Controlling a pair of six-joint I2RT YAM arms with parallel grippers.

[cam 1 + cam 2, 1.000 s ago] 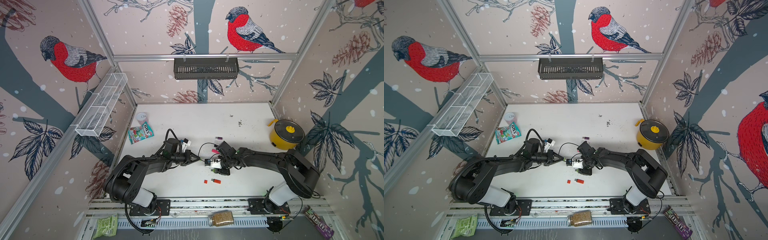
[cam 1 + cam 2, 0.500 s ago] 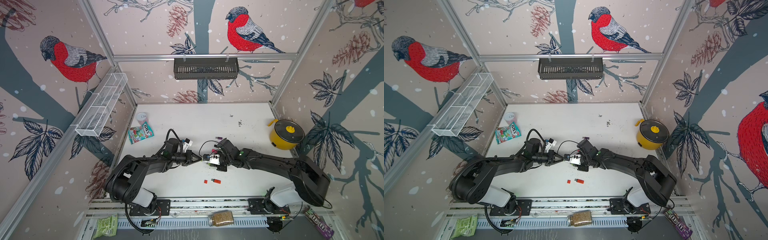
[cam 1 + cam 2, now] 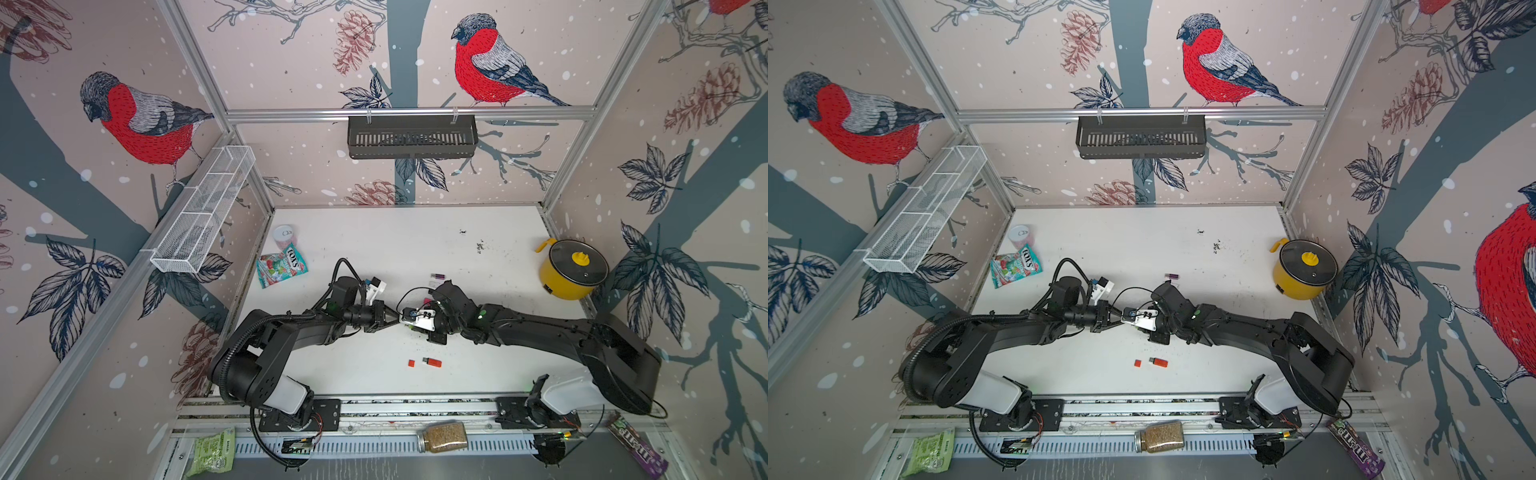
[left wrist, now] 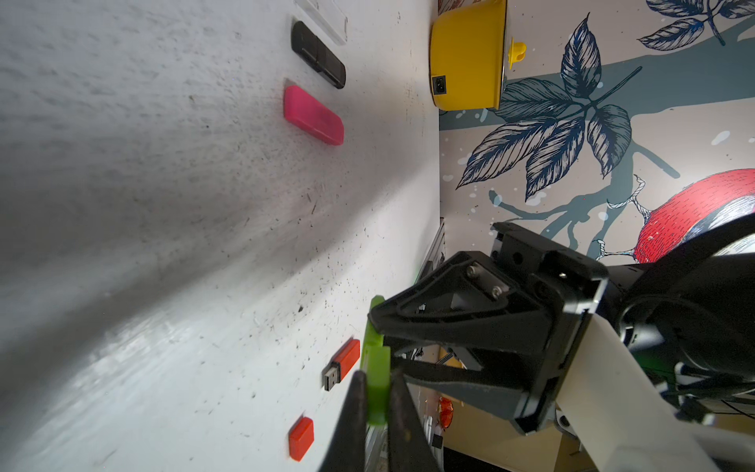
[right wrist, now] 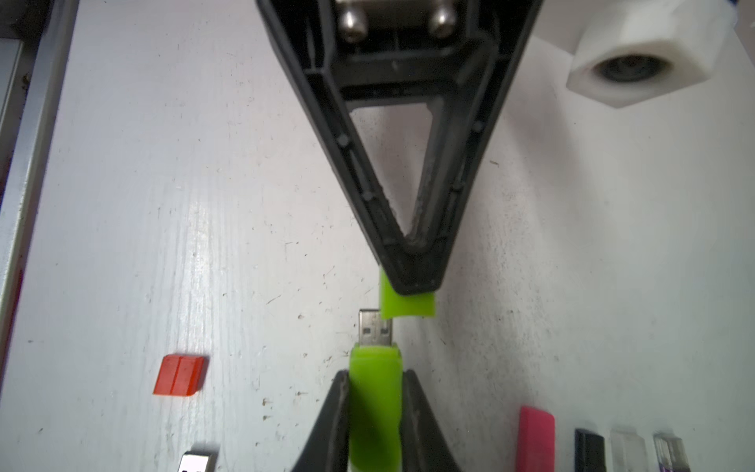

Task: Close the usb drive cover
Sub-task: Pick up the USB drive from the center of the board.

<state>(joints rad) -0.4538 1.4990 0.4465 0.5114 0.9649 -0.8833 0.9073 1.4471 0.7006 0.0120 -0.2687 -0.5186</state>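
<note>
Green usb drive [image 5: 374, 408] is clamped in right end effector [image 5: 375, 380], plug bared. Green cover [image 5: 406, 307] is pinched by left end effector [image 5: 410, 282], just beside plug tip, offset.

drive [image 5: 375, 402]: in the right wrist view its rear end runs off the edge.
cap [image 5: 406, 306]: the left pincer [image 5: 410, 282] covers most of it; I see only the open end.
plug [image 5: 198, 461]: it is in mid-frame, clear of the edge.
both top views: drive and cap are too small for me to read.
</note>
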